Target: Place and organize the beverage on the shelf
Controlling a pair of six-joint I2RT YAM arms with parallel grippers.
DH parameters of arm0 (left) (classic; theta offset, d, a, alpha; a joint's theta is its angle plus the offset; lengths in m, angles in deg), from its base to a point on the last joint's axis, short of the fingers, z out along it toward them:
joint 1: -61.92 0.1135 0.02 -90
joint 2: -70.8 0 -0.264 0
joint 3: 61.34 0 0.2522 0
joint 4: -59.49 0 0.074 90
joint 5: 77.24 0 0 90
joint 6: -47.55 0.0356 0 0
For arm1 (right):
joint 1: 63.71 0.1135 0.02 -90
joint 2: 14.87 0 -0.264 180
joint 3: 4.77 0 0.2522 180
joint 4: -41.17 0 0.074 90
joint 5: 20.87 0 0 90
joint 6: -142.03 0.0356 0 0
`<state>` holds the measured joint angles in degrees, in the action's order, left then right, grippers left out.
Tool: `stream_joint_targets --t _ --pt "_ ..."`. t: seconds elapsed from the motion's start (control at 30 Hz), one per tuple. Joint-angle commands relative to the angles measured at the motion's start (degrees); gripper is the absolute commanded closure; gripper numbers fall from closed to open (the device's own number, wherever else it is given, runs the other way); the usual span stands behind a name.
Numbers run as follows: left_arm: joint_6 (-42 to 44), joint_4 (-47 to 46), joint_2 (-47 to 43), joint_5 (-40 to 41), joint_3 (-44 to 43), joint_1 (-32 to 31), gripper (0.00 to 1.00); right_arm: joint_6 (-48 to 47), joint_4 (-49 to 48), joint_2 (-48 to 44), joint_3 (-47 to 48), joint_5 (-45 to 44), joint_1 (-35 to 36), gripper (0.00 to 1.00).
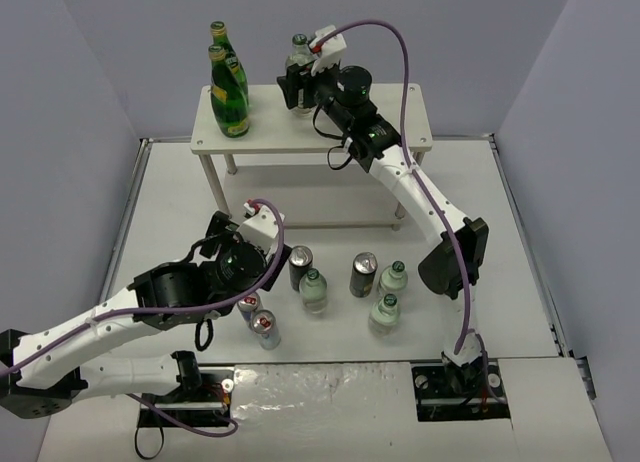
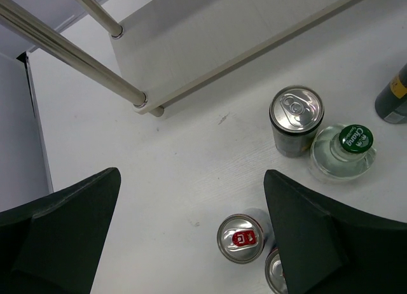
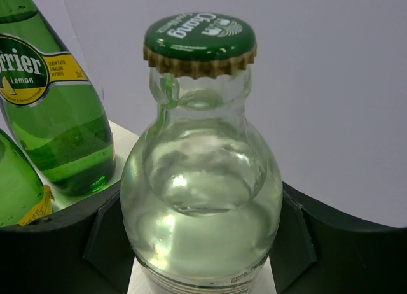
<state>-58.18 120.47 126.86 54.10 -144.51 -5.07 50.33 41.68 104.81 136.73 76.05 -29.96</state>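
Observation:
The shelf (image 1: 400, 107) stands at the back, and two dark-green bottles (image 1: 230, 92) stand on its top left. My right gripper (image 1: 298, 82) is shut on a clear green-capped bottle (image 3: 200, 198) and holds it upright over the top board, right of the green bottles (image 3: 54, 116). My left gripper (image 1: 262, 214) is open and empty, hovering over the table in front of the shelf. Below it stand two silver cans (image 2: 240, 238), a black can (image 2: 296, 119) and a clear bottle (image 2: 348, 147).
On the table in front of the shelf stand two black cans (image 1: 300, 267), three clear green-capped bottles (image 1: 314, 290) and two silver cans (image 1: 267, 328). The shelf's lower board (image 2: 222, 33) and its legs (image 2: 70, 52) lie just ahead of the left gripper.

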Motion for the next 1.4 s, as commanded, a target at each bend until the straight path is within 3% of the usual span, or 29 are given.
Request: stream_joint_targets --t 0.0,0.07,0.1,0.2,0.3,0.6,0.83,0.97,1.03,1.17,1.37 --pt "-0.97 -0.73 -1.65 -0.73 -0.38 0.54 0.06 -1.47 -1.95 0.29 1.11 0.55 -1.15 0.73" --pt "-0.97 -0.99 -1.82 -1.43 -0.20 0.54 0.06 -1.03 -1.95 -0.41 0.40 1.34 -1.06 0.57" --pt "-0.80 -1.08 -1.74 -1.70 -0.20 0.62 0.06 -0.68 -1.95 -0.58 0.23 1.95 -1.06 0.40" --pt "-0.80 -1.17 -1.30 -3.02 -0.64 0.62 0.06 0.55 -1.95 -2.16 -0.30 2.75 -1.06 0.14" --pt "-0.80 -1.69 -0.86 -4.77 -1.08 0.62 0.06 1.69 -1.77 -4.62 -2.14 3.45 -1.06 0.00" --pt "0.87 -5.46 3.80 -16.88 -2.93 0.36 0.06 3.89 -5.47 -19.37 -20.93 3.18 -1.06 0.00" --pt "-2.72 -9.42 7.84 -19.54 -3.19 -0.17 0.06 5.47 -1.87 -32.03 -34.91 2.41 -1.06 0.00" --pt "-4.75 -13.55 10.39 -21.82 -1.96 -0.26 0.05 7.49 -2.21 -45.80 -47.30 1.70 -1.15 0.00" --pt "-5.28 -16.54 12.06 -22.97 -0.56 -0.34 0.00 9.59 -2.12 -50.66 -53.87 0.91 -1.24 0.00" --pt "-6.33 -17.95 14.61 -20.70 1.02 -0.52 0.32 12.15 -2.13 -62.69 -60.94 0.02 -1.24 0.00" --pt "-6.42 -21.47 17.07 -19.72 4.01 0.01 0.43 11.81 0.68 -70.54 -63.41 4.94 -1.24 0.00"
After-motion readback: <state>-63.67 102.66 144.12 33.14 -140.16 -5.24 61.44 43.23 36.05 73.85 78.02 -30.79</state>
